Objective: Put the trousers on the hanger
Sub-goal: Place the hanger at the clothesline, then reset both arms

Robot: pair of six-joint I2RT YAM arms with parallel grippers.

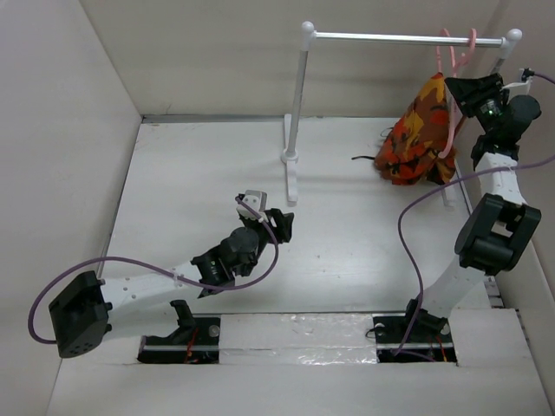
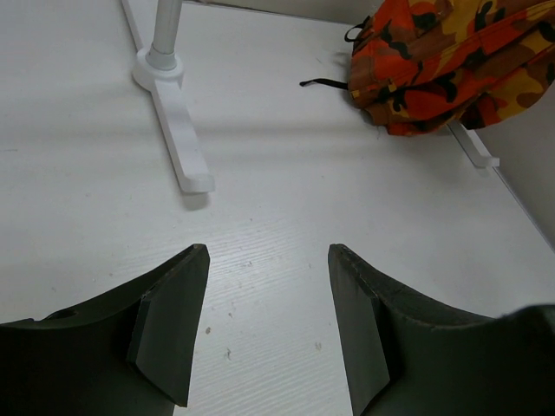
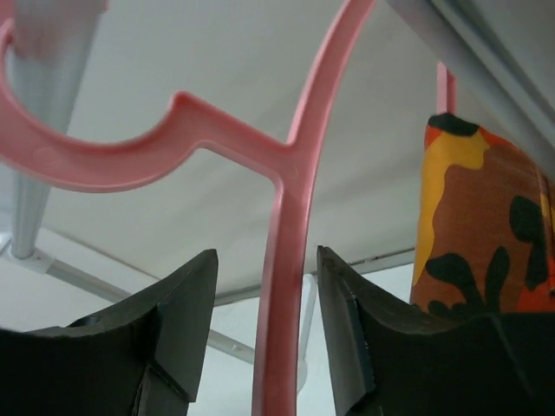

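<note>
The camouflage trousers point(image 1: 421, 134) hang draped on the pink hanger point(image 1: 452, 54), whose hook sits over the rail at the far right; their lower part bunches on the table. In the left wrist view the trousers point(image 2: 451, 61) lie at the top right with a black drawstring point(image 2: 325, 83) trailing left. My right gripper point(image 1: 466, 92) is raised beside the hanger. In the right wrist view it point(image 3: 267, 260) is open, with a thin bar of the hanger point(image 3: 290, 217) between the jaws and a gap on each side, and the trousers point(image 3: 486, 225) just to the right. My left gripper point(image 1: 279, 224) is open and empty over the table's middle point(image 2: 269, 321).
The white-and-silver rail stand point(image 1: 399, 37) spans the back, its left post foot point(image 1: 290, 165) on the table ahead of my left gripper, also in the left wrist view point(image 2: 178, 130). Beige walls close in on the left, back and right.
</note>
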